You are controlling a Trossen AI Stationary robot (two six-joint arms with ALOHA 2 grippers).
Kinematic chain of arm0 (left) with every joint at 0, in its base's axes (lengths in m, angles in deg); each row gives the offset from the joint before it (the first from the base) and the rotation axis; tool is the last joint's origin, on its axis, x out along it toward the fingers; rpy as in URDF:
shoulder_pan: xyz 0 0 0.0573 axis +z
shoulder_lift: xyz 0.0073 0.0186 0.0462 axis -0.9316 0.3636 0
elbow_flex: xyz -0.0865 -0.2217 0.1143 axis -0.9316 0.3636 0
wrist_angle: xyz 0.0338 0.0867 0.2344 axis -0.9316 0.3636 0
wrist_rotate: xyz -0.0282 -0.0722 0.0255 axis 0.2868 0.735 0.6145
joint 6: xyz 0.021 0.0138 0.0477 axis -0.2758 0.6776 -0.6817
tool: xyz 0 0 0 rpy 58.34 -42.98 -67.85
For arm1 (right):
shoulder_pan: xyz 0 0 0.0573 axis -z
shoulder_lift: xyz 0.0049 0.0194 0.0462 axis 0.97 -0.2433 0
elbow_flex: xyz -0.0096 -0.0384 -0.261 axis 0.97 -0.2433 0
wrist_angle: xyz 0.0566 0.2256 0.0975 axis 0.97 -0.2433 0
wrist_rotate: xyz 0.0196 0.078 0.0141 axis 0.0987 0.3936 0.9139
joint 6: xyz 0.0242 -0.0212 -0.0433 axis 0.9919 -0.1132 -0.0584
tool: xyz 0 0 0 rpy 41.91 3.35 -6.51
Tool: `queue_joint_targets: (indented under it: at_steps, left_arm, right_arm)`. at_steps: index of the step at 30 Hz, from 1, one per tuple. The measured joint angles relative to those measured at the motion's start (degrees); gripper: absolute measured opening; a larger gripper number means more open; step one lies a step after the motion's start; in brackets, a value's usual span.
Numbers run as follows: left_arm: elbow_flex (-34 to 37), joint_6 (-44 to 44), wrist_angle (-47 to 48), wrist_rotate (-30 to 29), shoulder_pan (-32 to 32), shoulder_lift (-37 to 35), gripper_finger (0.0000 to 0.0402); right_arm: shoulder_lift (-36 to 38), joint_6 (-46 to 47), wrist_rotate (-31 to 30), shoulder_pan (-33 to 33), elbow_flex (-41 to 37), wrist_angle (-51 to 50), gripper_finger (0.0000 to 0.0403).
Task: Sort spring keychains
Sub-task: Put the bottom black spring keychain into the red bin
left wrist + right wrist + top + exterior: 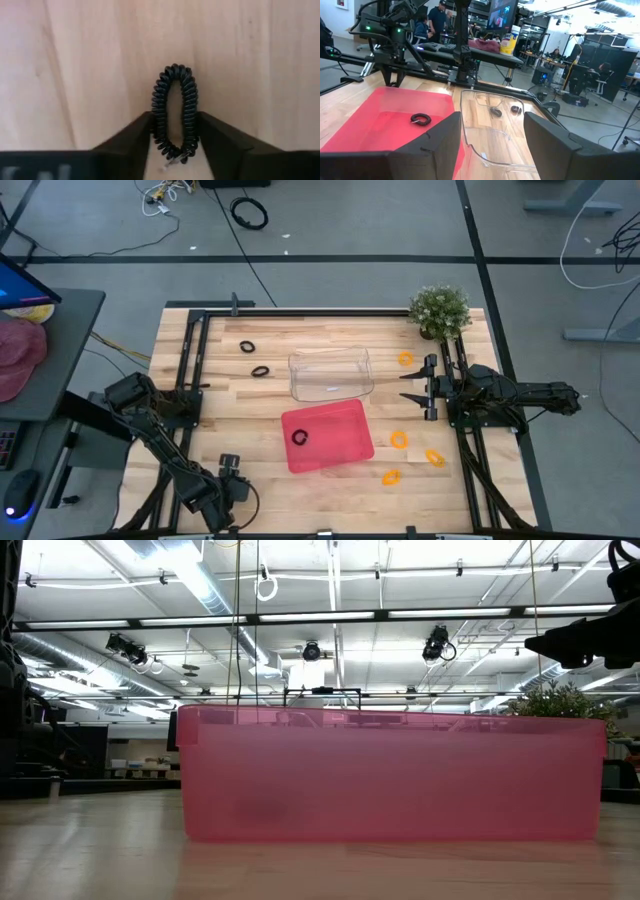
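A black spring keychain (pixel 174 107) lies on the wood near the table's front left, with my left gripper (pixel 175 121) (pixel 228 472) shut on it from above. One black keychain (pixel 299 437) lies in the red tray (pixel 340 450). Two more black ones (pixel 247 346) (pixel 260 371) lie on the table at the far left. Several orange keychains (pixel 399 439) lie on the right side. My right gripper (pixel 405 385) (pixel 492 145) waits open at the right edge, level, holding nothing. My left gripper pinches the black keychain between its two fingers, which press on the loop's two opposite sides (pixel 158 131) at one end. The fingers come from above, pointing down. The loop is squeezed into a narrow oval and lies flat on the table.
A clear plastic bin (pixel 330 373) stands just behind the red tray, mid-table. A small potted plant (pixel 440 310) stands at the far right corner. Dark rails (pixel 195 360) run along both sides of the table.
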Motion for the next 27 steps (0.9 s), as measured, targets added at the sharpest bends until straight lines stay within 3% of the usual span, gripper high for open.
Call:
queue_joint_targets:
  at_steps: [4,6,19,27]
  left_arm:
    - [0.0,-1.3,-0.7,1.3,0.0,0.0,0.0048]
    - [0.0,-2.2,-0.9,1.6,0.0,0.0,0.0022]
    - [0.4,-2.6,-1.1,-1.7,-0.5,-2.8,0.0023]
    - [0.4,-2.7,-1.5,-11.2,-0.3,-7.1,0.0022]
  right_arm:
    - [0.0,0.0,0.0,0.0,0.0,0.0,0.0222]
    - [0.0,0.0,0.0,0.0,0.0,0.0,0.0222]
    - [0.0,0.0,0.0,0.0,0.0,0.0,0.0222]
    - [0.0,0.0,0.0,0.0,0.0,0.0,0.0222]
